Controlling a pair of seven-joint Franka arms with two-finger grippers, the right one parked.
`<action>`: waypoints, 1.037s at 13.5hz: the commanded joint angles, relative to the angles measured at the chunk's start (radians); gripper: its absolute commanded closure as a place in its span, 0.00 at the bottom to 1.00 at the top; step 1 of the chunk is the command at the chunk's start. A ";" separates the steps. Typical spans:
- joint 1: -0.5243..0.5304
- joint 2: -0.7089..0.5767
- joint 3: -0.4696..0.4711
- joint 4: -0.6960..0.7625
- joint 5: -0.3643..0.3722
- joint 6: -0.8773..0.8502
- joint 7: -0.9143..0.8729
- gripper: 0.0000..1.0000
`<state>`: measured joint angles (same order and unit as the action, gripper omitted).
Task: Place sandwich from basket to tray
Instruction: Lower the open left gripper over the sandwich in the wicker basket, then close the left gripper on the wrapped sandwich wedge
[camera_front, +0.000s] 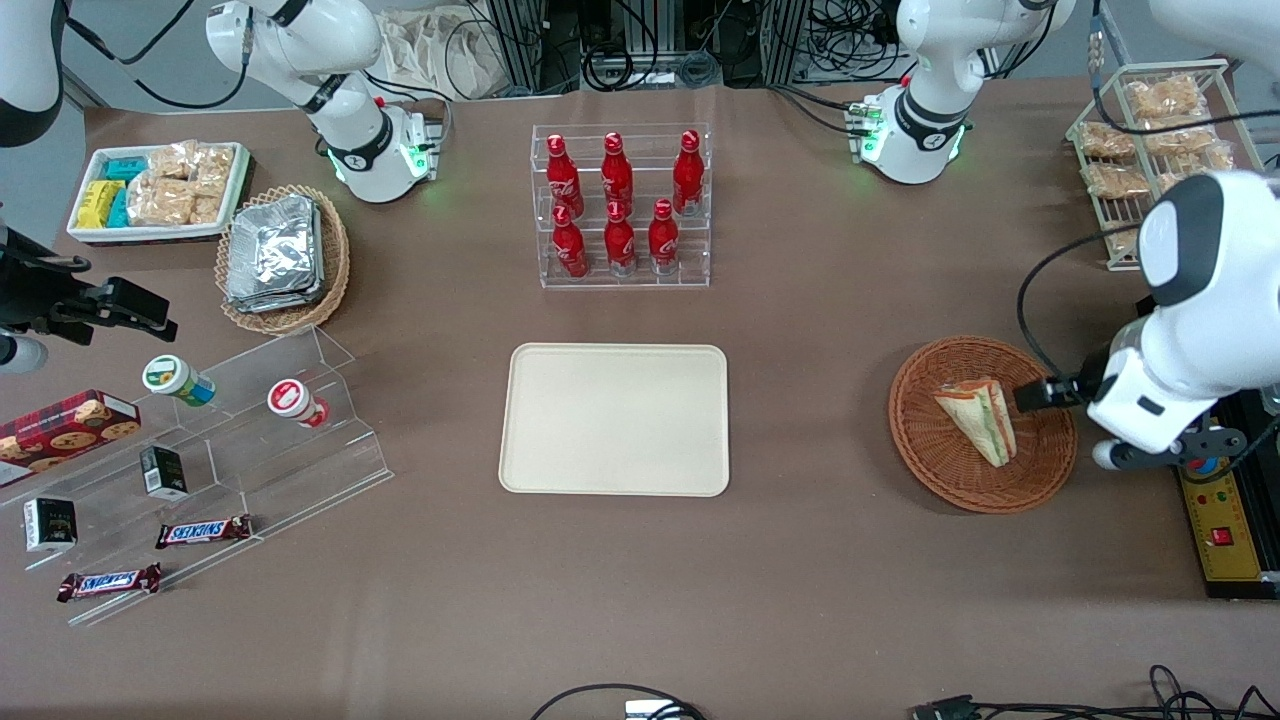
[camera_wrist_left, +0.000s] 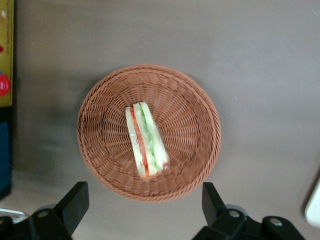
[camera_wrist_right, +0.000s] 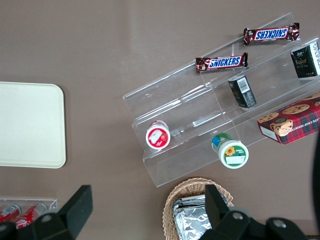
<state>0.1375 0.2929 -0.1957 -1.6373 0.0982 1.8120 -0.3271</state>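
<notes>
a: where does the sandwich (camera_wrist_left: 146, 140) sit?

b: it lies in the basket (camera_front: 920, 440), on its side so the green and red filling layers face up. that leaves the two bread faces as the sides a grip would close on.

a: and the left arm's gripper (camera_wrist_left: 145, 207)?

b: it hangs above the basket with nothing in it. the jaws are spread wide, wider than the sandwich is thick, and the fingers (camera_wrist_left: 75, 202) frame the basket's rim. it looks lined up for a straight descent, though that is a guess.

a: where is the tray (camera_front: 614, 419)?

b: on the bench, toward the parked arm's end from the basket, well apart from it and bare, so the drop spot is open.

a: counts?

b: one sandwich, one round basket, one tray. nearby, six red bottles (camera_front: 620, 195) stand in a clear rack, farther from the front camera than the tray.
</notes>
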 joint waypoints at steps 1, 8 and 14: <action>0.010 -0.011 -0.002 -0.128 0.015 0.123 -0.212 0.00; 0.010 -0.049 -0.001 -0.432 0.018 0.360 -0.392 0.00; 0.031 -0.040 0.013 -0.500 0.051 0.365 -0.388 0.00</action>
<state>0.1538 0.2866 -0.1795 -2.0975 0.1213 2.1557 -0.6975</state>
